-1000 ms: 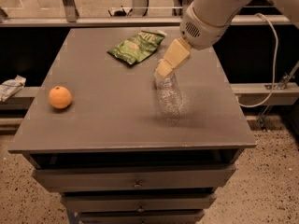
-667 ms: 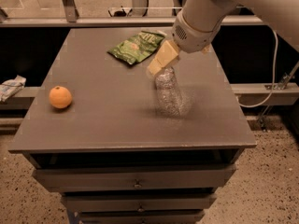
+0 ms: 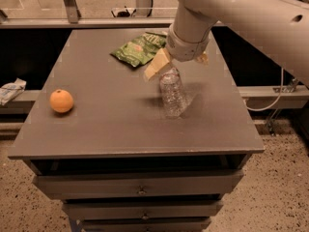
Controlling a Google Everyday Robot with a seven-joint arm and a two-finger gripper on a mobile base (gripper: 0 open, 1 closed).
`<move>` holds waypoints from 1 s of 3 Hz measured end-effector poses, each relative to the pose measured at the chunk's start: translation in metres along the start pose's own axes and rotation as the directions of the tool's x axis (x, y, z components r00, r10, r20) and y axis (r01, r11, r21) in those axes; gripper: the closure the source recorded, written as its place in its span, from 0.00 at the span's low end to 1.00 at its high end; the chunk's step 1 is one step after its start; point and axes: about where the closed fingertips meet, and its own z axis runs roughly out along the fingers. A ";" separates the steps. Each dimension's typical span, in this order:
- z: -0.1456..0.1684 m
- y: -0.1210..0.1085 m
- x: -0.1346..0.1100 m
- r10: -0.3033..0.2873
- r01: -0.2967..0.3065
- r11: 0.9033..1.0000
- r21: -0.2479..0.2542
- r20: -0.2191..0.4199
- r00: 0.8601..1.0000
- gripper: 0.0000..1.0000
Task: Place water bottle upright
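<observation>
Clear ribbed plastic catches the light near the middle of the grey table: this is the water bottle. It lies on its side, a little to the right of the centre. Its top reaches under the gripper, so I cannot see the cap. The gripper hangs directly above the bottle, at the end of the big cream arm that comes from the upper right. Its fingers are spread wide, one on each side of the bottle's top. The left one points down and away from the plastic, not touching it. A green snack bag lies just behind the gripper. An orange sits well apart, near the table's left edge.
</observation>
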 end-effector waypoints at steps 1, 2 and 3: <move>0.019 0.005 -0.007 0.019 -0.018 1.000 0.021 -0.016 1.000 0.00; 0.032 0.009 -0.014 0.016 -0.015 0.999 0.051 -0.035 0.999 0.00; 0.043 0.013 -0.019 0.000 0.004 0.997 0.079 -0.052 0.999 0.16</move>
